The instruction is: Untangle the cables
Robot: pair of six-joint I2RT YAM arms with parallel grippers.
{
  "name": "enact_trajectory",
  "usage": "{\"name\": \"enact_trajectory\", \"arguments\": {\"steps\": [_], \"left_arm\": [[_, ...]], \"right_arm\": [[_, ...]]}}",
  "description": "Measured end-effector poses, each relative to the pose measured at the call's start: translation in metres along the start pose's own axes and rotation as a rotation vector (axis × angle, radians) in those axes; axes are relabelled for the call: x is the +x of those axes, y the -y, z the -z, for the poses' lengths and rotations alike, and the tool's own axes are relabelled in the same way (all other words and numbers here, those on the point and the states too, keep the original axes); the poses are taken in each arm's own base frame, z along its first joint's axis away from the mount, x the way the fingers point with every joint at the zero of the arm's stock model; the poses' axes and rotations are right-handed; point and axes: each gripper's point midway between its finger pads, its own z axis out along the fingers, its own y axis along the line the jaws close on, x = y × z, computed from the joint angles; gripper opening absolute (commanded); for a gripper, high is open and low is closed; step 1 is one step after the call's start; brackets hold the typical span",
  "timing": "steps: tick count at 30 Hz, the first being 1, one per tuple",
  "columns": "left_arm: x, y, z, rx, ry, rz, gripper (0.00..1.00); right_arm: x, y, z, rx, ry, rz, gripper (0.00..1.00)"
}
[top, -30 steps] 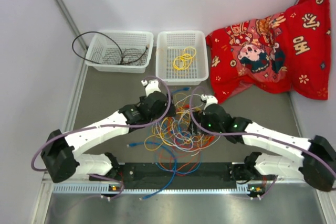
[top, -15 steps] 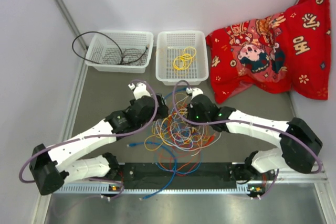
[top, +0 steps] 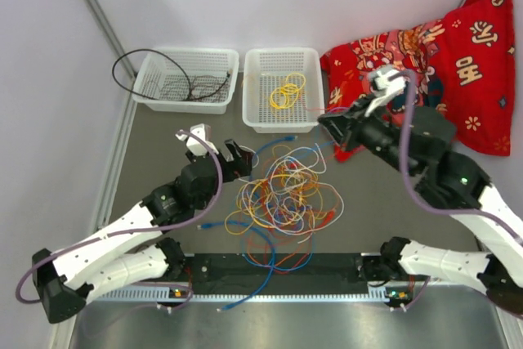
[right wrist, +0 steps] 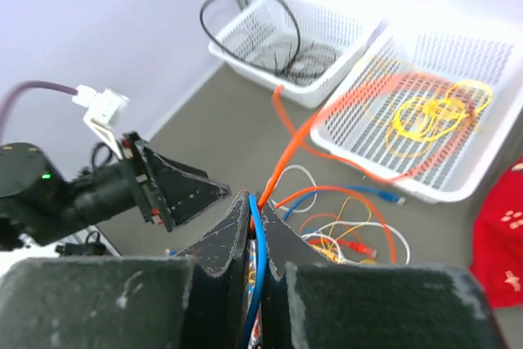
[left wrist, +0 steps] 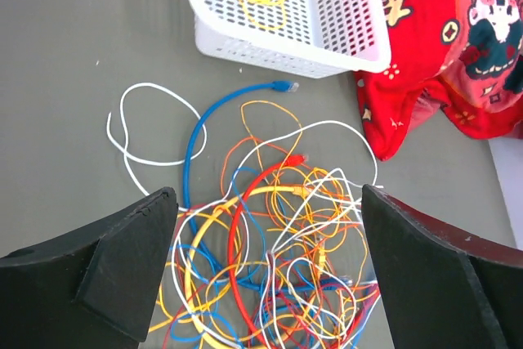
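Right pincer (right wrist: 255, 202) is clamped shut and I've got an orange cable (right wrist: 327, 116) in the bite. A blue strand (right wrist: 256, 251) looks caught between the same tips, though I can't swear it's truly held. From above, that arm is up high at 1 o'clock from the heap (top: 282, 198), which sits mid-table: yellow, white, red, blue and orange loops all wound together. The orange line arcs away from my tips toward the basket (top: 282, 50) with yellow loops, at 12 o'clock from the heap.

Left pincer (top: 231, 155) has its jaws wide apart with nothing in them, and sits at 10 o'clock from the heap, angled across toward it.

My read is that I'm mid-extraction on the orange one. To do it cleanly I'd draw slowly away toward 1 o'clock and watch the heap. If the whole knot starts to ride along, I stop. The free left pincer is well placed to press the heap down or nip a crossing loop. If blue comes too, I'd re-grip on orange alone.
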Motion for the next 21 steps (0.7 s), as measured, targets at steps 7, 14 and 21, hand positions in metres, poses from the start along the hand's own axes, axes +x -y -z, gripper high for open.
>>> {"name": "enact_trajectory", "arguments": {"steps": [7,14,21], "left_arm": [[0.002,0.024,-0.008,0.065,-0.050,-0.076,0.98],[0.009,0.061,-0.006,0.263,-0.086,-0.094,0.84],[0.075,0.054,-0.035,0.235,-0.291,-0.191,0.78]], "right_arm": [[-0.011,0.007,0.038,0.015,0.005,0.016,0.00],[0.026,0.030,0.052,0.095,-0.075,0.028,0.00],[0.099,0.064,0.063,0.208,-0.196,-0.002,0.00]]}}
